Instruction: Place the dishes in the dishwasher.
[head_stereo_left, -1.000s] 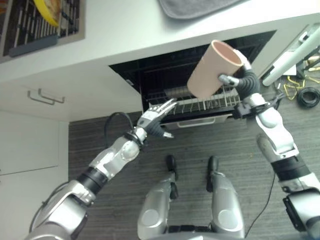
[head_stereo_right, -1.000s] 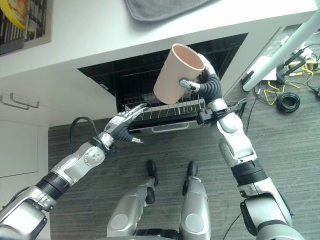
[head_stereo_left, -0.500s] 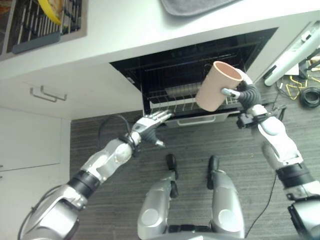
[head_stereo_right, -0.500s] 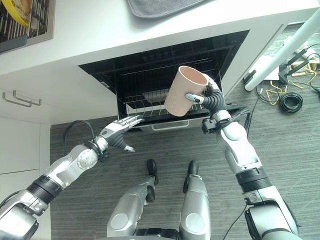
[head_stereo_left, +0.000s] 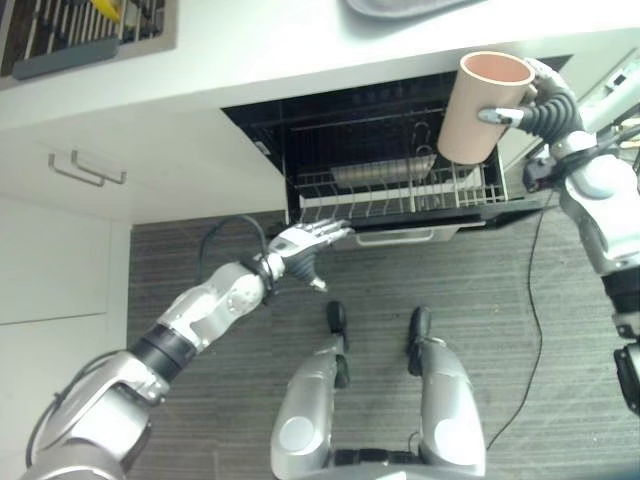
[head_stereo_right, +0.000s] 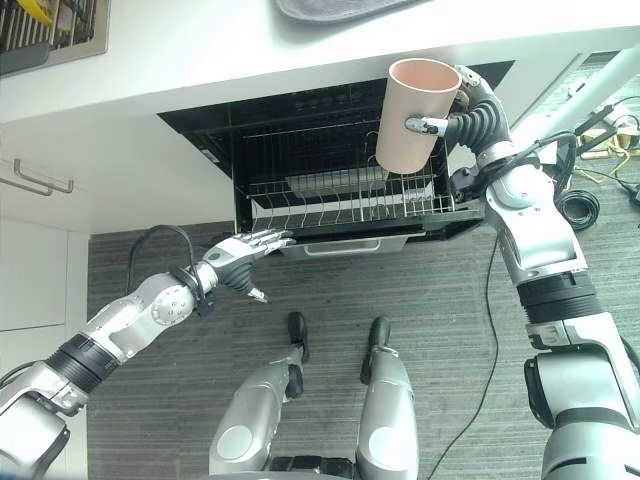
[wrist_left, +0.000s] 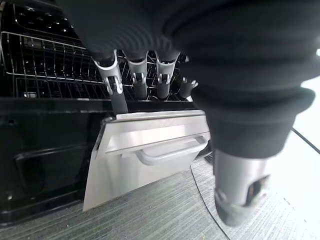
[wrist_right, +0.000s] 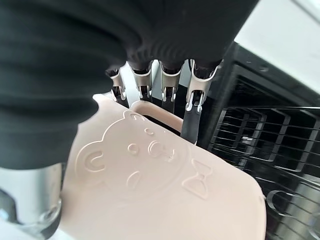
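**Pink cup held above the open dishwasher rack**

Nearest: grey, finely striped floor (head_stereo_left: 200, 420) running under the whole scene.

Left hand (head_stereo_left: 300, 243) hovering low, just in front of the dishwasher's stainless front panel (wrist_left: 150, 150). Its fingers (wrist_left: 112, 82) are lying straight and relaxed, holding nothing, tips pointing toward the rack edge. The panel is brushed metal, flat, with one curved bar handle.

One wire rack (head_stereo_right: 350, 205) is standing pulled out of the dishwasher (head_stereo_left: 390, 130), a thin metal grid with rows of upright tines. One long pale ribbed item (head_stereo_left: 385, 172) is lying in it toward the back; too small to tell what it is. Dishwasher interior is dark, with a second wire grid higher inside.

Right hand (head_stereo_right: 468, 112) is gripping one cup (head_stereo_right: 410, 115): tall, tapered, matte pale pink, smooth-walled, mouth up and slightly tilted, held in the air over the right end of the rack, clear of the tines. Wrist view is showing an embossed bear face and bow on the cup's wall (wrist_right: 150, 170), fingers (wrist_right: 192, 100) curling round the far side, thumb pressing on the near side.

Farther: white smooth desk (head_stereo_left: 300, 50) above the dishwasher, one grey cloth (head_stereo_right: 340, 8) at its far edge. White cabinet front (head_stereo_left: 60, 250) to the left with two bar handles (head_stereo_left: 88, 168).
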